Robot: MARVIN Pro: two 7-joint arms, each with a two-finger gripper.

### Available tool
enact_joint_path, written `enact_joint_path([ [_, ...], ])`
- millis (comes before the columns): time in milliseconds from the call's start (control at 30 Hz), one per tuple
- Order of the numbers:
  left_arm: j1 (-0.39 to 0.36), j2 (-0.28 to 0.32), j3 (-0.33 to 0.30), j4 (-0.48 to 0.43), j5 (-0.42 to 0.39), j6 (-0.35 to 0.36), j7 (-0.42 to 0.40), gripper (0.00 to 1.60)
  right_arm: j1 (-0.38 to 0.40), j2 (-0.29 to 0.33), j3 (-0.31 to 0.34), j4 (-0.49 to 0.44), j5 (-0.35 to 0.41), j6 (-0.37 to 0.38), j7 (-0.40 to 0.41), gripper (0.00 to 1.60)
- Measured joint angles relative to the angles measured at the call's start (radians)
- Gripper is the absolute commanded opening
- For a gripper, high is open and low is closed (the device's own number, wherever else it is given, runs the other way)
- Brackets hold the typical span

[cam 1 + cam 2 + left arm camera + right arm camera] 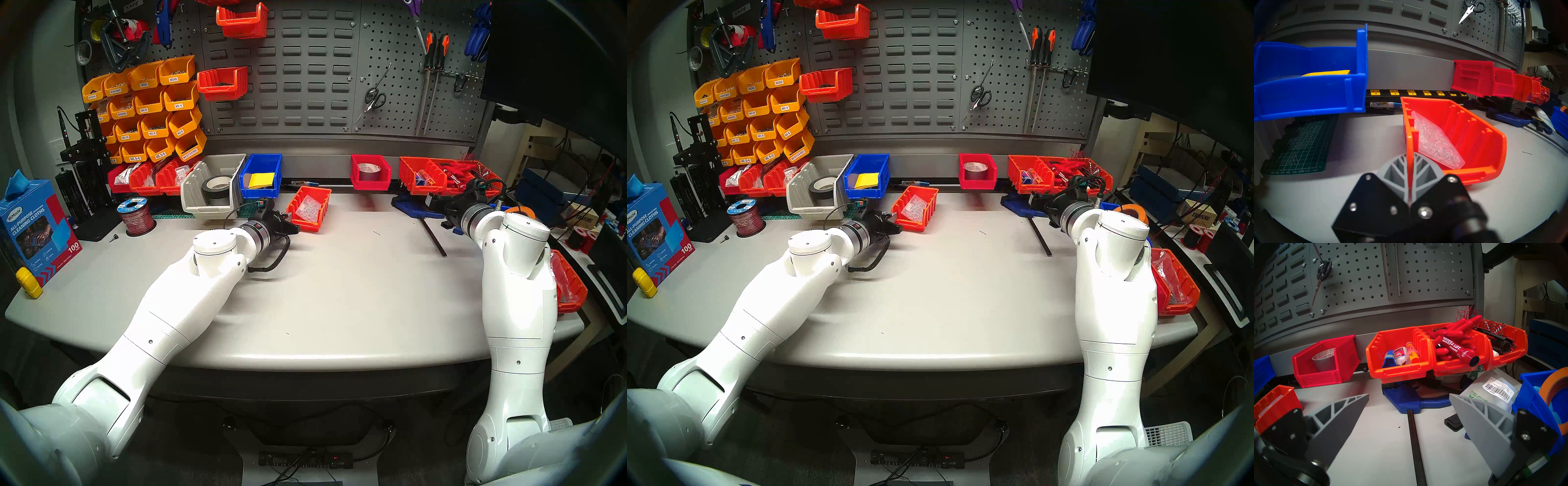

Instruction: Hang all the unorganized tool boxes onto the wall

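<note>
My left gripper [1409,171] pinched the near wall of the orange-red bin [1473,135], on the table [339,288] just right of the blue bin [260,174]; bite looked shallow, no lift yet; right gripper [1407,414] spread, idle

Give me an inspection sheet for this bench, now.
Surface: grey table, with bins and tools along its back edge.
Job's things: orange-red ribbed bin with clear bag stands on the table; red bin with silver tape roll hangs on the light grey rail; pale grey bin with black tape roll sits tilted at the rail, hooking unclear.
Clutter: blue bar clamp, wire spool, cleaning cloths box.
Grippers: left end effector shut on the orange-red ribbed bin's side wall; right end effector open, holding nothing, above the blue bar clamp.
Cables: black cable looped at the left wrist.
Surroundings: dark grey slotted wall, yellow bins, scissors.
</note>
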Motion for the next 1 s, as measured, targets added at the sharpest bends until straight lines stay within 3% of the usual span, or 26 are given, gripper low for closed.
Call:
enact_joint_path([
  [300, 0.029, -0.007, -0.018, -0.041, -0.034, 0.027, 0.031, 0.00, 0.000, -0.001, 0.001, 0.000, -0.002, 0.000, 0.002, 1.60],
  [1000, 0.078, -0.115, -0.014, -0.090, -0.062, -0.007, 0.193, 0.00, 0.001, -0.003, 0.002, 0.000, -0.005, 0.000, 0.005, 1.60],
])
